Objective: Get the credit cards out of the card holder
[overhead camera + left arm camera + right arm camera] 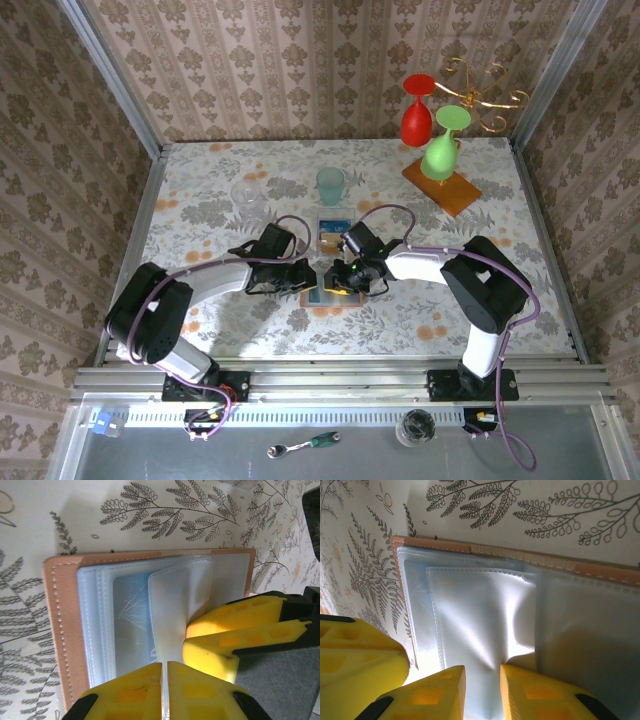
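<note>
The left hand is clenched, its two yellow fingers almost together above the card holder. The right hand comes in from the opposite side and has its fingers apart at a sleeve; the plastic puckers beside them. Neither hand grips the card holder, which lies open and flat with its tan stitched leather underneath and its stack of sleeves facing up. One sleeve stands lifted off the rest beside the right hand's fingers. A pale blue credit card shows through the lower sleeves (its print is blurred by the plastic).

From above, the card holder sits midway between the side edges of the worktop, closer to the near edge than the far one. Just beyond the hands lies a small teal-and-orange rectangle, too small to identify. Past it stands a teal cup, with a clear glass to its left
</note>
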Tool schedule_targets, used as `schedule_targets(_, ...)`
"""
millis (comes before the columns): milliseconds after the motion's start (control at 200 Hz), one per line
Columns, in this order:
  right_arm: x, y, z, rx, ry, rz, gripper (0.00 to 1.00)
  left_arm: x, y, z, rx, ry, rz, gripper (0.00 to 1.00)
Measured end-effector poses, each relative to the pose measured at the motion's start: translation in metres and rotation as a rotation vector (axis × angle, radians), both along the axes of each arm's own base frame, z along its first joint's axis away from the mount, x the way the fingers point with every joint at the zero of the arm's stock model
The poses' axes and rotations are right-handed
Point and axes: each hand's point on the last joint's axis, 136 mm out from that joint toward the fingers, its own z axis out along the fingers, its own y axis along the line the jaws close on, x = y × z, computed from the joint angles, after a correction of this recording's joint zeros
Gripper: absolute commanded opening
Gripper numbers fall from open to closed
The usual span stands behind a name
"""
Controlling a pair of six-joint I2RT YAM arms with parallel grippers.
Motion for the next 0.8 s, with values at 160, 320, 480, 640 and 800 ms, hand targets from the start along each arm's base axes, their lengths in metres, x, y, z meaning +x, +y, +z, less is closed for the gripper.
schedule_targets(160, 0.0, 0.001, 0.0, 0.006, 0.002, -0.005, 0.27, -0.001, -0.003, -0.007, 0.005, 0.019, 0.001, 0.16)
schedule_targets(320, 0.0, 0.0, 0.0, 0.009, 0.001, -0.008, 0.27, -0.002, -0.005, -0.011, 0.006, 0.03, -0.006, 0.18)
schedule_targets(480, 0.0, 0.001, 0.0, 0.012, 0.0, -0.007, 0.27, -0.002, -0.007, -0.014, 0.002, 0.039, -0.005, 0.18)
schedule_targets(640, 0.0, 0.0, 0.0, 0.014, 0.001, -0.009, 0.27, 0.0, -0.009, -0.014, -0.008, 0.036, -0.001, 0.14)
schedule_targets(800, 0.0, 0.0, 0.001, 0.015, 0.003, -0.011, 0.27, 0.001, -0.011, -0.012, -0.017, 0.034, 0.003, 0.11)
